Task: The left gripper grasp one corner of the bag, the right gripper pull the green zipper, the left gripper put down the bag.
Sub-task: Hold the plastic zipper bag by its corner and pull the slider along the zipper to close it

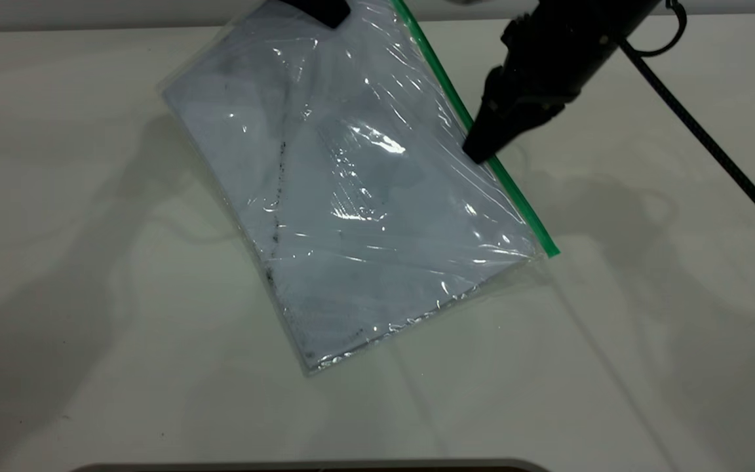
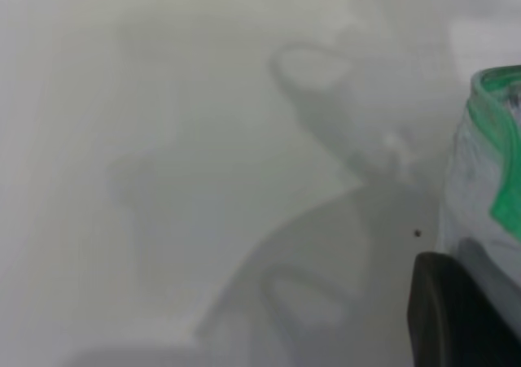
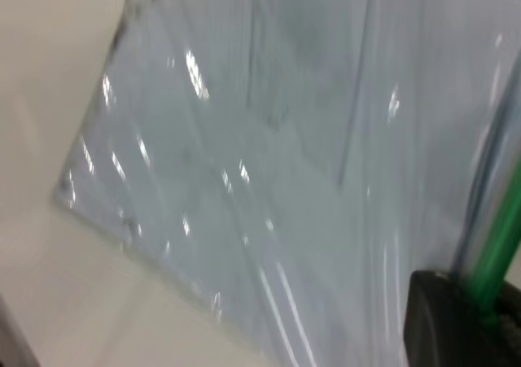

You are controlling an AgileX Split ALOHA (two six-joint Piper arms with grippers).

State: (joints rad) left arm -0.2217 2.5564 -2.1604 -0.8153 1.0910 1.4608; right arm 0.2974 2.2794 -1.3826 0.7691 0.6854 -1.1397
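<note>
The bag [image 1: 351, 196], a clear glossy pouch with smudged white paper inside, hangs tilted. Its upper corner is lifted and its lower short edge rests on the table [image 1: 56, 262]. My left gripper [image 1: 325, 10] is at the top edge of the exterior view, shut on that upper corner. In the left wrist view its black finger [image 2: 456, 318] lies against the crumpled bag [image 2: 480, 188]. The green zipper [image 1: 522, 210] runs down the bag's right long edge. My right gripper [image 1: 479, 152] is shut on it about halfway along. In the right wrist view the green zipper [image 3: 501, 245] runs into the right gripper [image 3: 488, 318].
The right arm's braided cable [image 1: 712, 144] hangs over the table at the right. A dark curved edge [image 1: 312, 467] shows at the table's near side. The arms and the bag cast shadows on the white table to either side.
</note>
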